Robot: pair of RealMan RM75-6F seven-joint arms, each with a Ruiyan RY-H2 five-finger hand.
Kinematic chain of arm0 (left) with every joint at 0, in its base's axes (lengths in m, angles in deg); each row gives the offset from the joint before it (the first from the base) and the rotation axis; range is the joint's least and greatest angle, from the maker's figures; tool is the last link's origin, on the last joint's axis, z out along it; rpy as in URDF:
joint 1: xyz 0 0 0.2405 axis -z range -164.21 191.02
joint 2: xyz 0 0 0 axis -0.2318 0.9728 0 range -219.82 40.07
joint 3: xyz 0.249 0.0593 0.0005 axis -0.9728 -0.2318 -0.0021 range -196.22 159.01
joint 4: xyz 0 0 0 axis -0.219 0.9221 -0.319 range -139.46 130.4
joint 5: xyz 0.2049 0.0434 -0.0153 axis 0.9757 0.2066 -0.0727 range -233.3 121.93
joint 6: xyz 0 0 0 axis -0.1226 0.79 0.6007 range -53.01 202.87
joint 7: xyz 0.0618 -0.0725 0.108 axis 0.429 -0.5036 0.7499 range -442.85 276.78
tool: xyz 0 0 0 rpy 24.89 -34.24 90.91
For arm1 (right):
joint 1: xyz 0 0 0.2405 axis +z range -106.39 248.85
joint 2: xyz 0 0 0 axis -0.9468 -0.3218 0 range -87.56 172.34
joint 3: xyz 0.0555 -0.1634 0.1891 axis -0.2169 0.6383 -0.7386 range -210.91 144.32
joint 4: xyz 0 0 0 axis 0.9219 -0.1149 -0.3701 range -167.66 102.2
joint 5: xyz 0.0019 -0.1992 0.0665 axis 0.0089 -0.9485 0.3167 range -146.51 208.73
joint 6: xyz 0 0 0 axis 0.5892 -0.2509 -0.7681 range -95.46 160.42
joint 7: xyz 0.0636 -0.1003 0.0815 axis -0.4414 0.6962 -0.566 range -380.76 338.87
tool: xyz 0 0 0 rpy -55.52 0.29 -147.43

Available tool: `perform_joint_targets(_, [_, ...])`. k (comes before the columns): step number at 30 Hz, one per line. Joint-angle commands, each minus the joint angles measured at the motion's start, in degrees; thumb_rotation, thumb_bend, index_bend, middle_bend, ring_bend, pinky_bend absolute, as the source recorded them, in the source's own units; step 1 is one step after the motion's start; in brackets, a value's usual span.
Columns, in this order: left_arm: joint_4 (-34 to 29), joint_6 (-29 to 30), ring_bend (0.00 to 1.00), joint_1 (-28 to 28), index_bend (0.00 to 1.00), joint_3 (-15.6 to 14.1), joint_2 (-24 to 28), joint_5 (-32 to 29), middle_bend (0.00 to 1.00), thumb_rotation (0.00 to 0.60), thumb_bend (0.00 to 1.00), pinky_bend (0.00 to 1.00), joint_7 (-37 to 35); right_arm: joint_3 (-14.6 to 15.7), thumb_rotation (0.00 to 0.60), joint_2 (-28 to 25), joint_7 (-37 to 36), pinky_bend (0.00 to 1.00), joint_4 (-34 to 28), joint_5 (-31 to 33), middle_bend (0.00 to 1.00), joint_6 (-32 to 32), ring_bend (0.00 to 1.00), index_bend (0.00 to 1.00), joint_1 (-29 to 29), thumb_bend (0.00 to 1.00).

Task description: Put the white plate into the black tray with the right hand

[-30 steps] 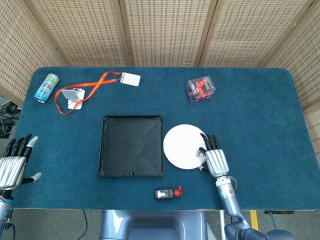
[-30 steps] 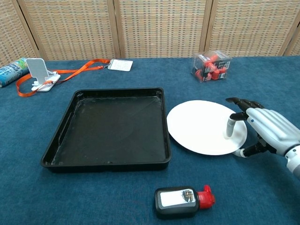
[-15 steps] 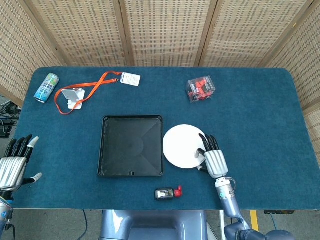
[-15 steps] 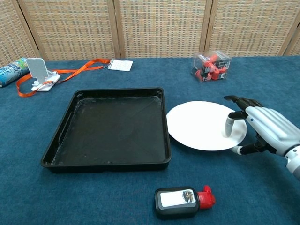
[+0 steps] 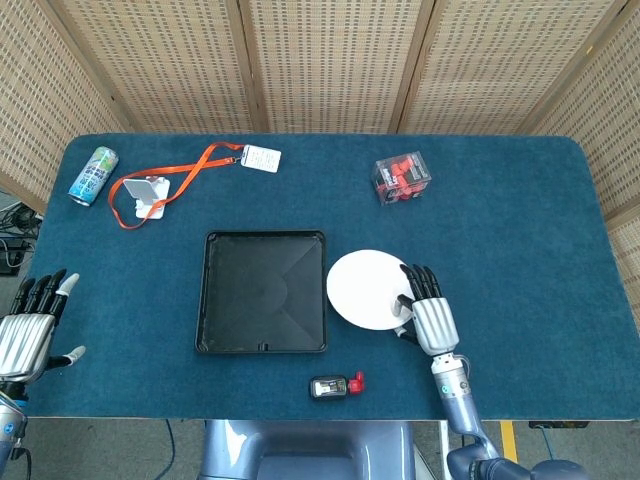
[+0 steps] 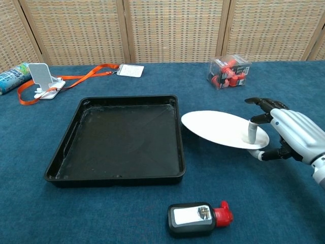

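White against dark blue cloth, the white plate (image 6: 223, 130) sits just to the right of the black tray (image 6: 118, 141), its near-right edge pinched by the robot's right hand (image 6: 294, 134), one fingertip on top and the thumb beneath the rim. In the chest view the plate looks tilted and raised off the table (image 5: 500, 220), though how far cannot be told. The left hand (image 5: 28, 330), well to the left of the tray at the table's edge, is cut off by the frame, its fingers spread and holding nothing. Nearer the camera than the tray lies a small black bottle with a red cap (image 6: 199, 218); beyond the tray are an orange lanyard (image 5: 180, 175), a can (image 5: 93, 174) and a clear box of red items (image 6: 229, 71), contents indistinct.
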State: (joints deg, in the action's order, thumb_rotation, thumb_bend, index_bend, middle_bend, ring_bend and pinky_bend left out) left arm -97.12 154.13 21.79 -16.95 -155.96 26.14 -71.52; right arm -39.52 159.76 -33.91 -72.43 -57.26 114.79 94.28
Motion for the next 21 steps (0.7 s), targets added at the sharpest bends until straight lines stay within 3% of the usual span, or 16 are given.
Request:
perform_joint_targets(1, [0.0, 0.1, 0.00, 0.0, 0.00, 0.0, 0.0, 0.1, 0.00, 0.600, 0.00, 0.00, 0.0, 0.0, 0.600, 0.1, -0.3, 0.10, 0.1, 0.0, 0.18, 0.2, 0.01, 0.67, 0.0, 0.57])
perform_joint_targets(12, [0.0, 0.2, 0.00, 0.0, 0.00, 0.0, -0.1, 0.1, 0.00, 0.600, 0.00, 0.00, 0.1, 0.0, 0.600, 0.5, -1.3, 0.10, 1.6, -0.4, 0.21, 2.4, 0.02, 0.71, -0.2, 0.57])
perform_joint_targets(21, [-0.1, 0.2, 0.00, 0.0, 0.00, 0.2, 0.0, -0.1, 0.00, 0.600, 0.00, 0.00, 0.0, -2.2, 0.600, 0.0, -1.5, 0.11, 2.2, -1.5, 0.22, 6.6, 0.03, 0.72, 2.3, 0.57])
